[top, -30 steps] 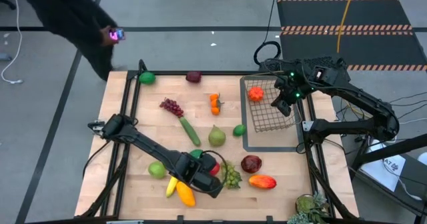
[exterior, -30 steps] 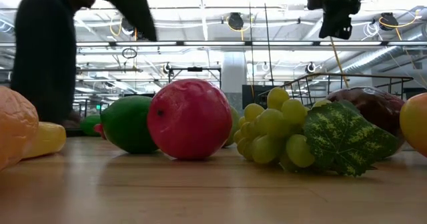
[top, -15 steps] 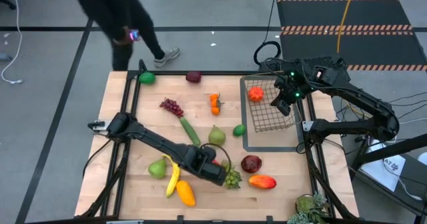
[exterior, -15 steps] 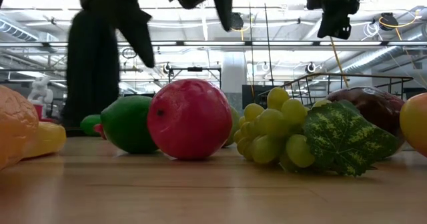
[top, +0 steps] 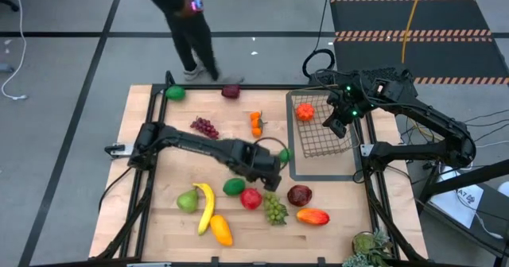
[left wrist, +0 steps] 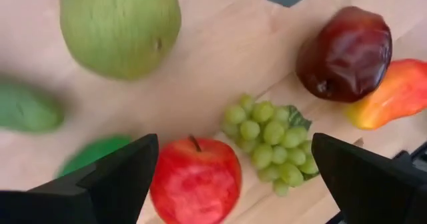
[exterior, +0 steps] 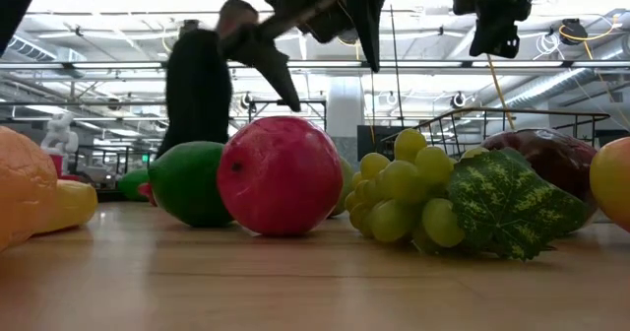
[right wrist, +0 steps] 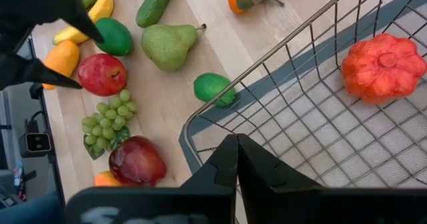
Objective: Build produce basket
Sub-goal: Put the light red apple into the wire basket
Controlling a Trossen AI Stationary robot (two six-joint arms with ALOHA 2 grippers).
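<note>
- The left gripper [top: 274, 172] hangs above the middle of the pale wooden bench [top: 159, 219], its dark fingers [left wrist: 113, 177] spread wide with nothing between them.
- Seen past those fingers, a shiny red apple [left wrist: 195, 179] and a bunch of pale green grapes [left wrist: 270, 134] lie below, side by side on the wood.
- A large green pear [left wrist: 120, 24] sits a little farther off, and a dark red apple [left wrist: 345, 54] lies next to an orange-red mango [left wrist: 393, 94].
- The small rectangular basket of thin dark wire mesh [top: 322, 128] stands on a flat grey tray [top: 298, 170] at the right side of the bench.
- Inside it rests one ridged orange-red vegetable [top: 305, 111], close to the far corner.
- The right gripper [top: 336, 126] hovers over the basket, its fingers [right wrist: 230, 161] pressed together and holding nothing.
- Just outside the basket's wire rim lies a small green lime [right wrist: 213, 89].
- On the near left part of the bench are a yellow banana [top: 207, 206], a small green pear [top: 188, 199] and a yellow-orange fruit [top: 222, 230].
- Purple grapes [top: 205, 127], a cluster of small oranges with leaves [top: 256, 122] and a green fruit [top: 176, 93] lie towards the far side.
- A person in dark clothes [top: 179, 13] walks on the floor beyond the bench.
</note>
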